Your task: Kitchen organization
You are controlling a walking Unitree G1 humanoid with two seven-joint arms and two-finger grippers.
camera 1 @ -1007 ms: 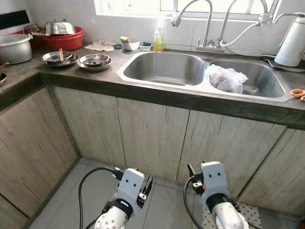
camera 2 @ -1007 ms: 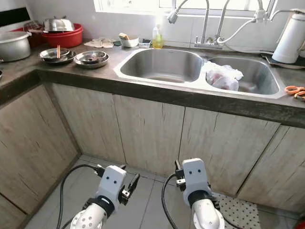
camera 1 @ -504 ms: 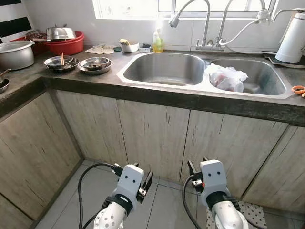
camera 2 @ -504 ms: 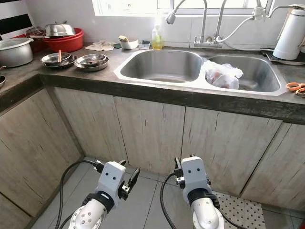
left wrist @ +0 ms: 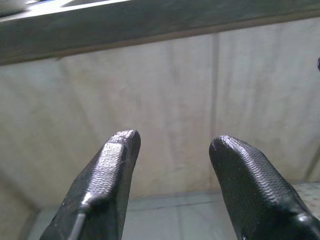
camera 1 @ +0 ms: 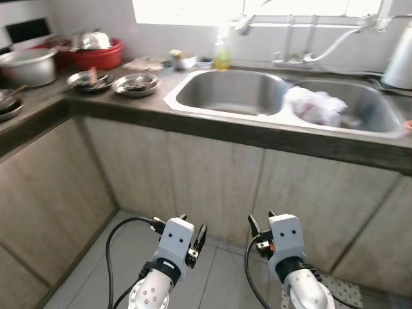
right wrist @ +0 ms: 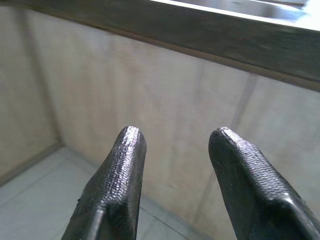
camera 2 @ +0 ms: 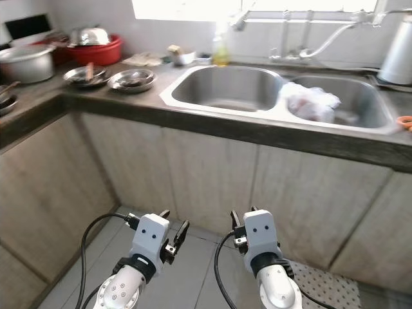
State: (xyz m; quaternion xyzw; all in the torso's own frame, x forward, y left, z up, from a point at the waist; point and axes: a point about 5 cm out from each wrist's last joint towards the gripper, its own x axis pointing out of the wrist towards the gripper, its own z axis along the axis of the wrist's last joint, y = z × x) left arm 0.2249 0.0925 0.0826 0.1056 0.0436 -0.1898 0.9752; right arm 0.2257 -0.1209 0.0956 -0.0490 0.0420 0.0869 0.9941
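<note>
1. Two steel dishes [camera 1: 135, 83] sit side by side on the dark countertop [camera 1: 77, 103], left of the double sink [camera 1: 232, 93]; these, with the red basin [camera 1: 96, 55] and the grey pot [camera 1: 26, 64] farther left, look like the things to be put in order.
2. A crumpled plastic bag [camera 1: 315, 106] lies in the sink's right bowl, and a yellow soap bottle [camera 1: 222, 56] stands behind the left bowl near the taps.
3. The step in hand appears to be the approach: both arms hang low in front of the wooden cabinet doors [camera 1: 212, 187], well below the counter, and nothing is held.
4. The left gripper [left wrist: 175, 150] has its fingers spread with only cabinet front between them; the right gripper [right wrist: 172, 145] is likewise parted and empty.
5. The next move likely calls for turning farther left with the arms still low, since neither gripper is near any item.
6. The head views are soft with blur but lay out the whole counter, and the left eye shows a white kettle [camera 1: 399, 61] at the far right.
7. The wrist views give the close underside of the counter edge and the floor tiles [right wrist: 35, 195] at the cabinet foot, which the head views show less plainly.
</note>
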